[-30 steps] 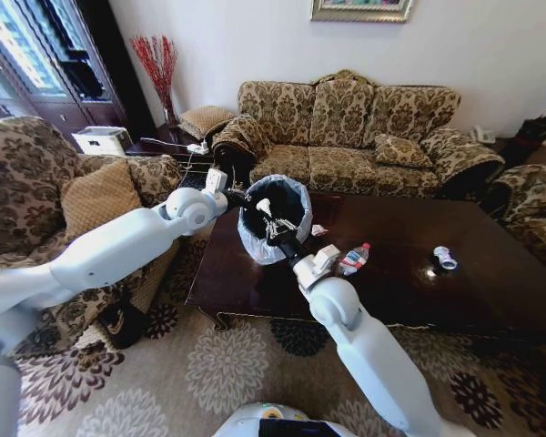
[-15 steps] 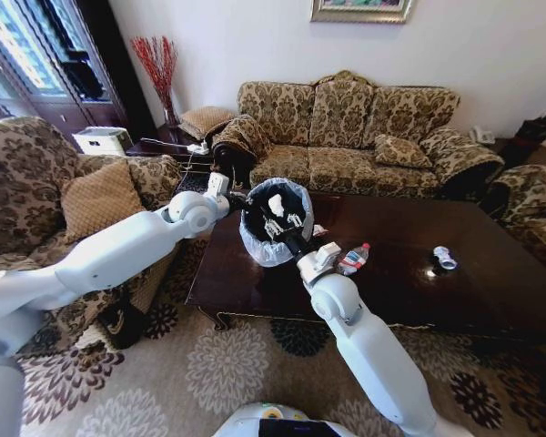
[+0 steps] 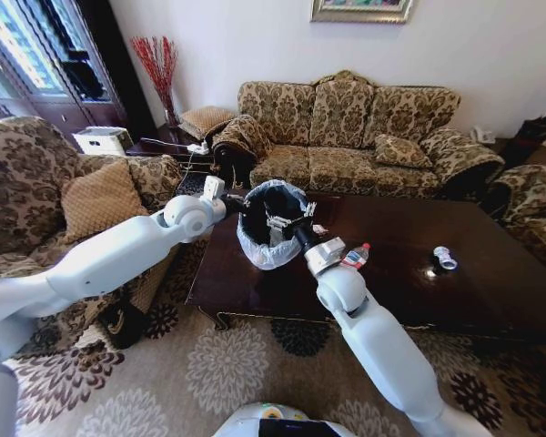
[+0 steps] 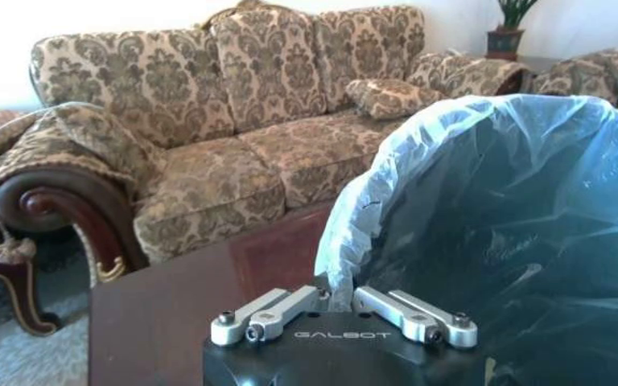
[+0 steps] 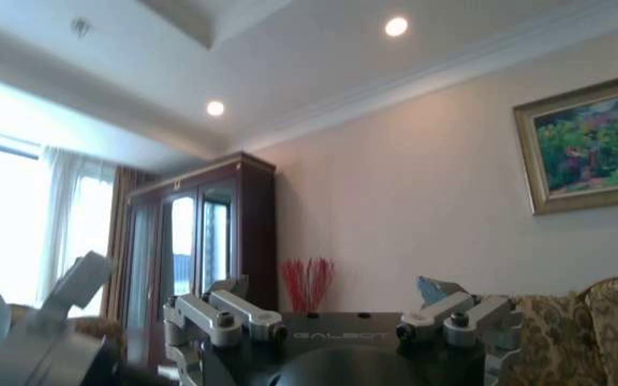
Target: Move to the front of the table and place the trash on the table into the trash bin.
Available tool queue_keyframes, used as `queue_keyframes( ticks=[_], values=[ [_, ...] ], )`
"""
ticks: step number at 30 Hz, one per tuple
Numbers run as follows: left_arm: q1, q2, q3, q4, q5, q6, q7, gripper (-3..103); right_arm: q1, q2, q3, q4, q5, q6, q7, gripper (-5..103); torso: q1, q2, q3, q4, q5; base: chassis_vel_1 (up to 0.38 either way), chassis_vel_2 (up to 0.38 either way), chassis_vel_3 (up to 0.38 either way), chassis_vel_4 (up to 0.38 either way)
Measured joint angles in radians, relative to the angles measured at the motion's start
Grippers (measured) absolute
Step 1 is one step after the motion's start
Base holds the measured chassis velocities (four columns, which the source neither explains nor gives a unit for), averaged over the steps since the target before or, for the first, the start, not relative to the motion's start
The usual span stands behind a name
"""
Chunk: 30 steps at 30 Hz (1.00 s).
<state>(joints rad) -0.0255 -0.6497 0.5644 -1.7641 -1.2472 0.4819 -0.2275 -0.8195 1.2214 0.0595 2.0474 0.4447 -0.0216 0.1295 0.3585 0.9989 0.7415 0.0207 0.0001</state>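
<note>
Holding trash bin [image 3: 271, 224] tilted above table's [image 3: 409, 282] 9 o'clock end, your left tool [image 4: 344, 315] pinches liner rim; right tool [image 3: 289, 220] spread at bin mouth. Next: fetch red-label bottle [image 3: 355, 257].

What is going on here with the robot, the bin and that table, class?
The robot is clearing litter from the table. Its left claw is pinched shut on the bag-lined rim of the trash bin, holding it tilted above the table's left end. The right claw is open at the bin's mouth with nothing in it. A red-labelled bottle and a small crushed bottle lie on the tabletop, not yet binned.
</note>
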Motion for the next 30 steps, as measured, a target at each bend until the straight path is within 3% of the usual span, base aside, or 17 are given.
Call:
queue_keyframes(
  ticks=[2,5,8,10,15,22,24,30],
  values=[
    [0.018,0.011,-0.009,-0.002,0.007,0.000,0.004,0,-0.045,0.015,0.068,0.010,0.068,0.053,0.000,100,0.000,0.000,0.000,0.0004,-0.0002,0.000,0.000,0.000,0.000],
    [0.029,0.021,-0.015,-0.004,0.020,-0.002,0.012,0,-0.092,0.025,0.156,-0.004,0.085,0.089,0.000,100,0.000,0.000,0.000,0.0004,-0.0004,0.000,0.000,0.000,0.000],
    [0.038,0.029,-0.020,-0.004,0.028,-0.004,0.017,0,-0.136,0.023,0.229,-0.050,0.086,0.081,0.000,100,0.000,0.000,0.000,-0.0002,0.0003,0.000,0.000,0.000,0.000],
    [0.045,0.032,-0.024,-0.004,0.032,-0.004,0.021,0,-0.155,0.014,0.266,-0.129,0.095,0.034,0.000,100,0.000,0.000,0.000,-0.0003,0.0002,0.000,0.000,0.000,0.000],
    [0.052,0.027,-0.027,-0.011,0.034,-0.005,0.020,0,-0.142,0.023,0.277,-0.289,0.096,0.019,0.000,100,0.000,0.000,0.000,0.0000,0.0001,0.000,0.000,0.000,0.000],
    [0.057,0.046,-0.036,-0.031,0.031,-0.005,0.017,0,-0.065,0.095,0.252,-0.491,0.173,-0.009,0.000,100,0.000,0.000,0.000,0.0003,-0.0003,-0.033,-0.024,0.029,0.025],
    [0.072,0.057,-0.049,-0.040,0.030,-0.005,0.017,0,-0.002,0.117,0.242,-0.632,0.112,0.020,0.000,100,0.000,0.000,0.000,0.0004,-0.0002,-0.073,-0.068,0.088,0.081],
    [0.112,0.065,-0.076,-0.058,0.031,-0.005,0.018,0,0.118,0.172,0.233,-0.845,0.021,0.071,0.000,100,0.000,0.000,0.000,-0.0004,-0.0004,-0.063,-0.059,0.045,0.035]
  ],
)
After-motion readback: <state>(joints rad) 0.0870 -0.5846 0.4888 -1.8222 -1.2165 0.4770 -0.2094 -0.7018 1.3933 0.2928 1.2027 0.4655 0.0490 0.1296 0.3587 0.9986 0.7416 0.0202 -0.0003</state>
